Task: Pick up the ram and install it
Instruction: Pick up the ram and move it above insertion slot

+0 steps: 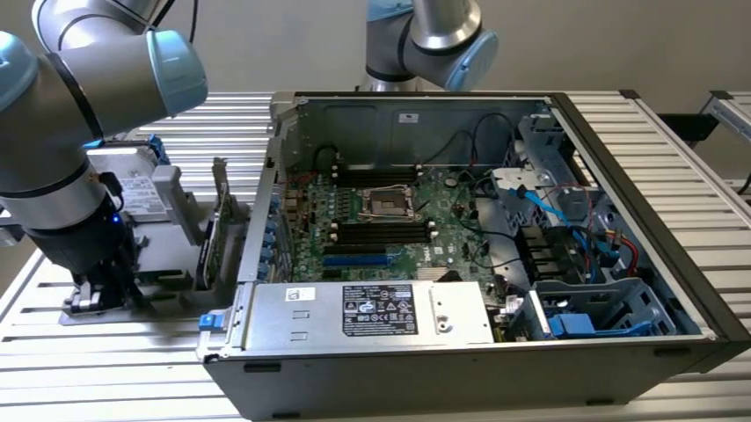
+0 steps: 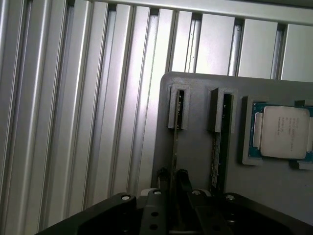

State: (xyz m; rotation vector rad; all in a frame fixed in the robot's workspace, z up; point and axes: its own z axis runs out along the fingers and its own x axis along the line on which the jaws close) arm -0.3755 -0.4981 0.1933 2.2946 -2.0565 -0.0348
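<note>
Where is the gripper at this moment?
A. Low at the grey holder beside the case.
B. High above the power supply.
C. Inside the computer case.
A: the gripper sits low over the grey holder, at one memory stick standing in it, outside the computer case.

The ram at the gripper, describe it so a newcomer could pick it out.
Beside the open computer case, on the exterior view's left, a gray holder sits on the slatted table. Two thin sticks stand on edge in its slots; the ram is the one at the gripper, farther from the square processor than its neighbour.
</note>
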